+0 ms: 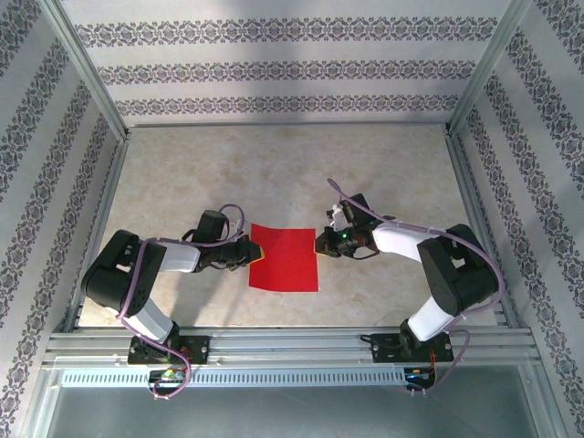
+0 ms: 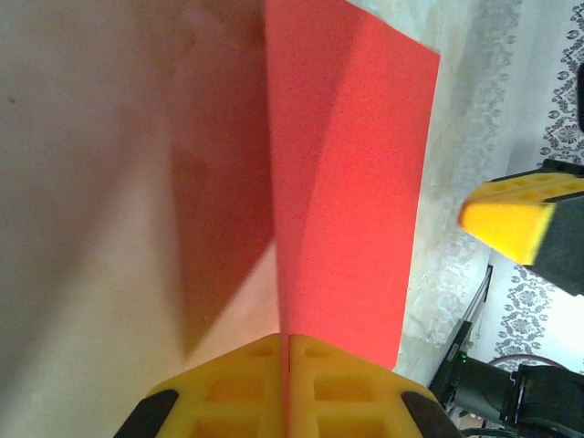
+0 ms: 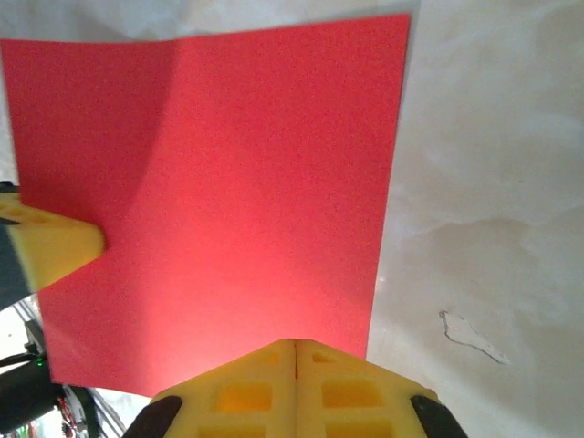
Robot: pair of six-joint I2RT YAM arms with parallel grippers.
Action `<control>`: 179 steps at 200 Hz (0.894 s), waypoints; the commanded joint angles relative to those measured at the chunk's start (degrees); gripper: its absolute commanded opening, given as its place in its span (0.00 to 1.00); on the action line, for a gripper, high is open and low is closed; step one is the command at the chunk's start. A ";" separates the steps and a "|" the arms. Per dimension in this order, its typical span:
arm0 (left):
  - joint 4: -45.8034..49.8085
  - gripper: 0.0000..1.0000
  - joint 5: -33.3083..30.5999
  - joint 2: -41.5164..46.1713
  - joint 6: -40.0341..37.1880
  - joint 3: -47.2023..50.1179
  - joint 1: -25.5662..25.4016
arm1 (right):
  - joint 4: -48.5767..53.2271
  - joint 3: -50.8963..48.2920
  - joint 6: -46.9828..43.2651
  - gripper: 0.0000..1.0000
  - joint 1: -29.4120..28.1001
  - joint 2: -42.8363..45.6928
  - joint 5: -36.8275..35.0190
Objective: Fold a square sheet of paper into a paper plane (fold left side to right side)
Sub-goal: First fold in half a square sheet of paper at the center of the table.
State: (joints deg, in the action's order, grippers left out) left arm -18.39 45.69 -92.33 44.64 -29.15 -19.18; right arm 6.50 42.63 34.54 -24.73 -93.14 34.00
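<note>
The square sheet of paper (image 1: 286, 260) is bright red and lies on the marble-look table between the two arms. My left gripper (image 1: 245, 253) is shut on its left edge. In the left wrist view the sheet (image 2: 356, 164) rises from the closed yellow jaws (image 2: 287, 342) and bends along a soft lengthwise curve. My right gripper (image 1: 321, 243) is at the sheet's right edge. In the right wrist view its jaws (image 3: 295, 345) are shut with a sliver of red between them, and the sheet (image 3: 228, 182) spreads ahead with a faint bend on its left part.
The tabletop (image 1: 274, 173) is bare beige stone pattern around the sheet, with a small dark mark (image 3: 470, 333) near the right gripper. Patterned walls enclose three sides. A metal rail (image 1: 292, 342) runs along the near edge by the arm bases.
</note>
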 commanded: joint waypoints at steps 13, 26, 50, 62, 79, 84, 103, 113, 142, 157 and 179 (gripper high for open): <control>2.84 0.02 -0.82 1.89 -2.10 -1.44 -0.65 | -1.86 0.26 0.50 0.00 -1.19 -3.23 -1.91; 2.97 0.04 -0.72 2.23 -2.10 -1.48 -0.64 | -1.67 0.28 0.35 0.00 -1.44 -4.24 -2.09; 2.51 0.09 -0.11 2.76 -1.55 -1.61 -0.64 | -0.85 0.09 0.01 0.00 -1.63 -5.44 -3.07; 1.69 0.13 0.34 3.24 -0.84 -1.42 -0.67 | -0.36 0.00 -0.33 0.00 -1.72 -5.73 -3.82; 0.31 0.20 1.11 4.25 0.35 -1.24 -0.73 | -0.16 -0.18 -0.78 0.00 -1.81 -6.06 -4.38; 0.19 0.22 1.34 4.61 0.52 -1.18 -0.76 | -0.10 -0.18 -0.87 0.00 -1.81 -6.17 -4.44; 0.15 0.30 1.82 5.83 0.98 -1.41 -0.86 | -0.07 -0.18 -1.15 0.00 -1.90 -6.52 -4.60; -0.02 0.33 2.31 6.40 1.31 -1.55 -0.90 | -0.16 -0.18 -1.19 0.00 -1.99 -6.69 -4.64; -0.41 0.42 2.97 7.50 2.08 -2.25 -1.72 | -0.06 0.08 -1.32 0.00 -2.23 -6.88 -4.81; -0.91 0.45 3.16 7.69 2.61 -2.69 -2.20 | -0.12 0.17 -1.32 0.00 -2.42 -6.96 -4.91; -1.64 0.48 3.05 7.27 3.36 -3.66 -3.38 | -0.13 0.26 -1.32 0.00 -2.60 -6.96 -4.99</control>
State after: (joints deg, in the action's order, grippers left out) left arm -17.39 47.72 -85.86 46.74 -30.74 -21.04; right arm 4.36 43.11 34.30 -26.41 -97.80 33.08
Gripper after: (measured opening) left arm 0.470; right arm 0.055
